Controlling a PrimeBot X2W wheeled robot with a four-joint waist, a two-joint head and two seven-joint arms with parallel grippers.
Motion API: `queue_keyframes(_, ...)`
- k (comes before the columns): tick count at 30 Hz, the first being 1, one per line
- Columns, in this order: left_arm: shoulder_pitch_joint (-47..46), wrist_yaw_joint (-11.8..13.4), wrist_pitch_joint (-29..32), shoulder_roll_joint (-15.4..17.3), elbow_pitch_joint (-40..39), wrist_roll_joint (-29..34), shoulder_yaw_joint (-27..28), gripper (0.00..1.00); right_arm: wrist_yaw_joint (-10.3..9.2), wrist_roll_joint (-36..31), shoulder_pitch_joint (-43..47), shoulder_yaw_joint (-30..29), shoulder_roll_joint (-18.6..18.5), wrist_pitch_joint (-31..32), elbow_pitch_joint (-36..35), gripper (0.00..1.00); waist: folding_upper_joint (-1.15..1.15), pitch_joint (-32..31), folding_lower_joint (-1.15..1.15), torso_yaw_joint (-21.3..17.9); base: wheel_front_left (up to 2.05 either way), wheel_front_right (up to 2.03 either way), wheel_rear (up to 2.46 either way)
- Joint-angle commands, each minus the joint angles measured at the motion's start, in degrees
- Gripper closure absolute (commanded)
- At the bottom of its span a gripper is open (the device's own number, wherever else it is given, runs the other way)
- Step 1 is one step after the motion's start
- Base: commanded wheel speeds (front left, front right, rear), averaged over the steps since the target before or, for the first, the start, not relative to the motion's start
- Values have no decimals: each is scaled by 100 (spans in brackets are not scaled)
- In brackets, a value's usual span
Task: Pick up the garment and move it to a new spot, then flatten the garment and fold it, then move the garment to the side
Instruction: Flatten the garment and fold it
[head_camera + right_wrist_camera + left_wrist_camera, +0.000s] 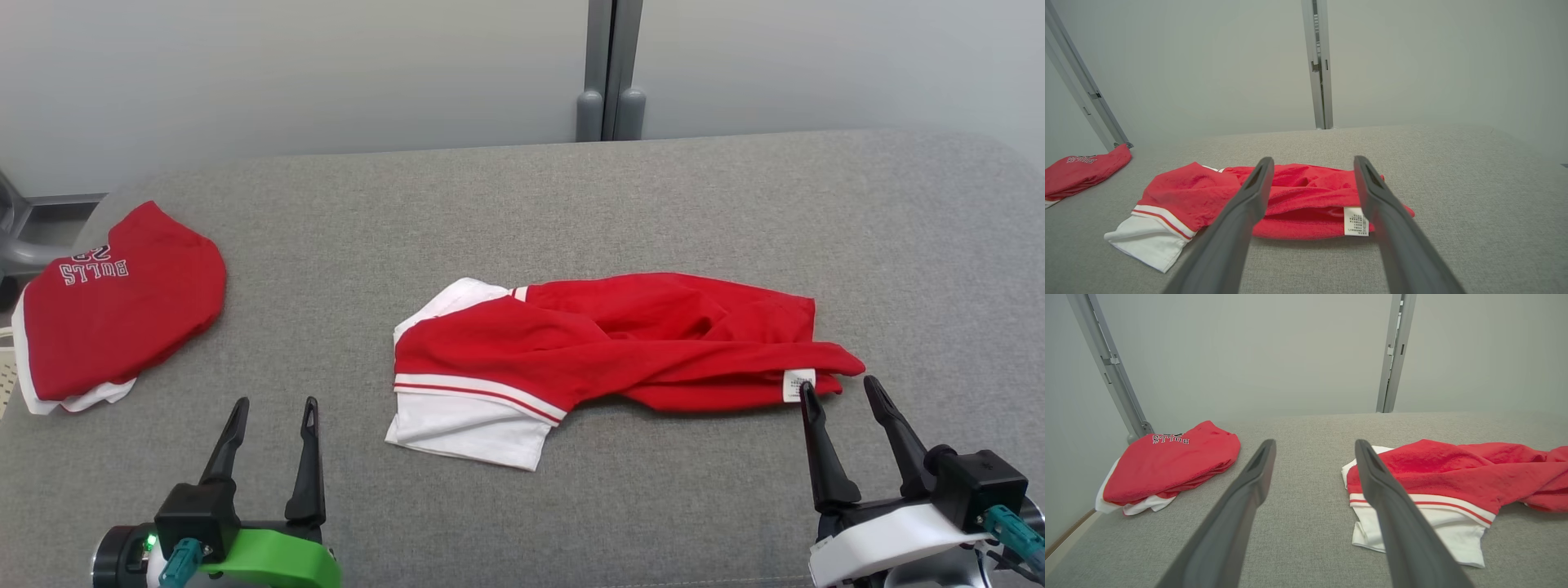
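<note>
At the far left of the grey woven counter (571, 204) a red jersey (122, 302) with white lettering lies folded into a soft rounded pad, which looks like finished work. Next comes the left gripper (275, 403), its fingers spread over bare cloth and holding nothing. In the middle lies the garment (604, 343), red knit with white sleeves and striped trim. It is bunched and twisted lengthwise, so I judge that flattening, folding and setting it aside all remain. The right gripper (839, 384) is spread wide and empty, just beside the garment's white label (798, 384).
</note>
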Motion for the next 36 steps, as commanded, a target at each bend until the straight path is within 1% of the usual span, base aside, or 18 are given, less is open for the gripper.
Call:
queue_keyframes(1, 38, 23, 2, 51, -17, -60, -13, 0, -8, 6, 24, -6, -4, 18, -32, 0, 0, -2, 0, 12, 0, 0, 0)
queue_keyframes(5, 34, -51, 90, 35, -27, -87, -97, 0, -8, 42, -24, -21, -3, 51, -14, 0, 0, 3, 0, 23, 0, 0, 0)
queue_keyframes(8, 30, -192, 378, -21, 50, -212, -223, 0, -8, 147, -65, -106, -63, 181, 114, 0, 0, 36, 0, 18, 0, 0, 0)
queue_keyframes(9, 19, -296, 640, -59, 142, -325, -327, 0, -8, 268, -81, -179, -132, 317, 242, 0, 0, 63, 0, 0, 0, 0, 0)
queue_keyframes(11, 11, -398, 995, -95, 261, -472, -448, 0, -8, 376, -109, -242, -243, 415, 386, 0, 0, 99, 0, -27, 0, 0, 0)
queue_keyframes(14, -47, -485, 1472, -135, 401, -694, -554, 0, -8, 540, -169, -304, -426, 516, 616, 0, 0, 182, 0, -90, 0, 0, 0)
queue_keyframes(18, -215, -551, 1887, -145, 531, -949, -595, 0, -8, 702, -297, -430, -651, 531, 924, 0, 0, 352, 0, -187, 0, 0, 0)
queue_keyframes(22, -441, -599, 2083, -88, 640, -1083, -612, 0, -8, 868, -536, -528, -853, 450, 1240, 0, 0, 592, 0, -248, 0, 0, 0)
queue_keyframes(26, -701, -655, 2228, -66, 743, -1220, -665, 0, -8, 989, -839, -490, -1042, 332, 1527, 0, 0, 864, 0, -273, 0, 0, 0)
queue_keyframes(36, -1183, -715, 2334, -15, 1070, -1430, -730, 0, -8, 1231, -1528, -84, -1404, 144, 2102, 0, 0, 1374, 0, -261, 0, 0, 0)
